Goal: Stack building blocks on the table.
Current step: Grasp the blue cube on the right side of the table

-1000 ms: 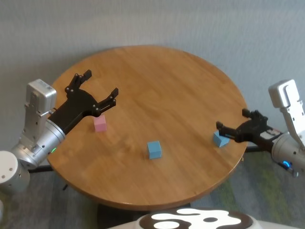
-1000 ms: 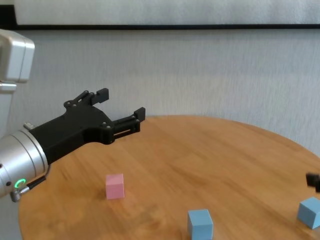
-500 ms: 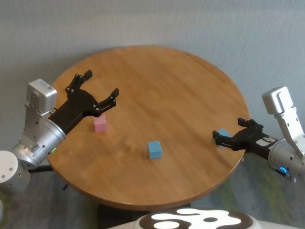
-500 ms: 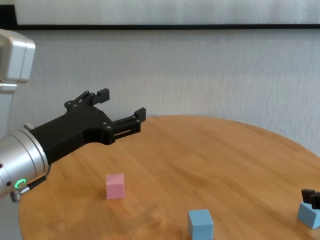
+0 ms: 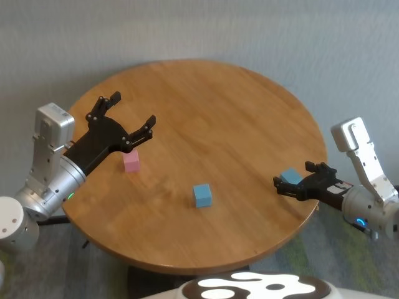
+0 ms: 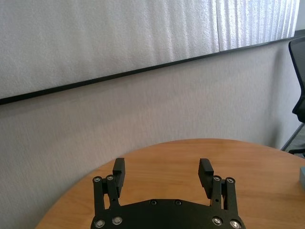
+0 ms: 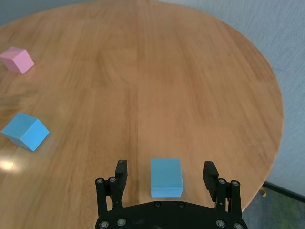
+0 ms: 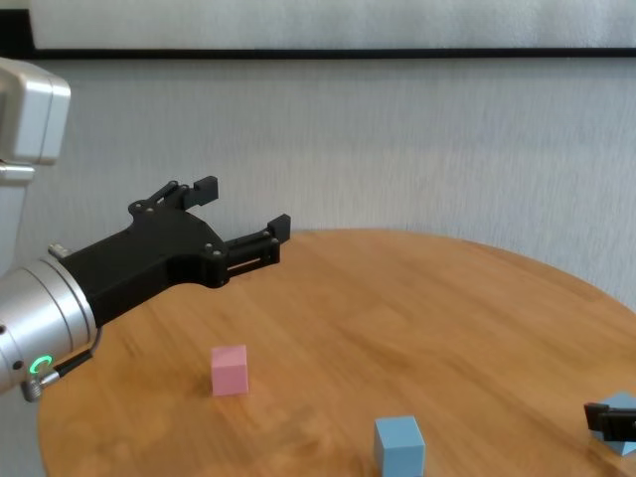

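Three building blocks lie apart on the round wooden table (image 5: 212, 99). The pink cube (image 5: 131, 161) is at the left and also shows in the chest view (image 8: 229, 370). One light blue cube (image 5: 201, 195) is near the front middle. The other light blue cube (image 5: 289, 175) is near the right edge. My right gripper (image 5: 294, 179) is open and low over the table. That cube (image 7: 166, 177) sits between its fingers (image 7: 121, 168), with gaps on both sides. My left gripper (image 5: 132, 108) is open and empty, held above the table just beyond the pink cube.
The table's right edge (image 7: 276, 138) drops off just beyond the right cube. A grey wall (image 8: 397, 139) stands behind the table. The middle blue cube (image 7: 25, 131) and the pink cube (image 7: 17, 59) lie farther off in the right wrist view.
My right gripper has moved down and now has the right blue cube between its open fingers. The left arm and the other two cubes have not moved.
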You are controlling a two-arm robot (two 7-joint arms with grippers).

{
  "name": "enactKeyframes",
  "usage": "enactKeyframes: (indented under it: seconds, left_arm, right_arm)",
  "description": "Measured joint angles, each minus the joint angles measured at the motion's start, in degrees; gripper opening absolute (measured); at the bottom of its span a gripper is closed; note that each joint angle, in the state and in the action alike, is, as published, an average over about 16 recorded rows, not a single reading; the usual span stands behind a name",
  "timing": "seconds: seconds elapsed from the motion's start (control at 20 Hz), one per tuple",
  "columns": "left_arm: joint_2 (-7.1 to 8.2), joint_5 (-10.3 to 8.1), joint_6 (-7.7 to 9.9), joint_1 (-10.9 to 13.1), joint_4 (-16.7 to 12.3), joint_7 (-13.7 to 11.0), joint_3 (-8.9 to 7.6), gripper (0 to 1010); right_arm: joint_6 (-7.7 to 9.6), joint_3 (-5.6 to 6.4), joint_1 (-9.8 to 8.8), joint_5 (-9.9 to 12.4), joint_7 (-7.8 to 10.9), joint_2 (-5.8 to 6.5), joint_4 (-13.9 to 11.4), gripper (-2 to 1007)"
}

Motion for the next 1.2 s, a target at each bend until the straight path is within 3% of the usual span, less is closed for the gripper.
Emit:
enactKeyframes:
  seconds: [0.5, 1.2]
  left_arm:
    - [0.01, -0.02, 0.03, 0.0, 0.0, 0.0, 0.03, 1000]
    - [0.01, -0.03, 0.04, 0.0, 0.0, 0.0, 0.05, 1000]
  right_arm:
    - [2.07, -0.34, 1.96, -1.3, 1.18, -1.73, 2.1, 1005]
    - [3.76, 0.16, 2.70, -2.3, 1.68, -2.93, 3.0, 1006]
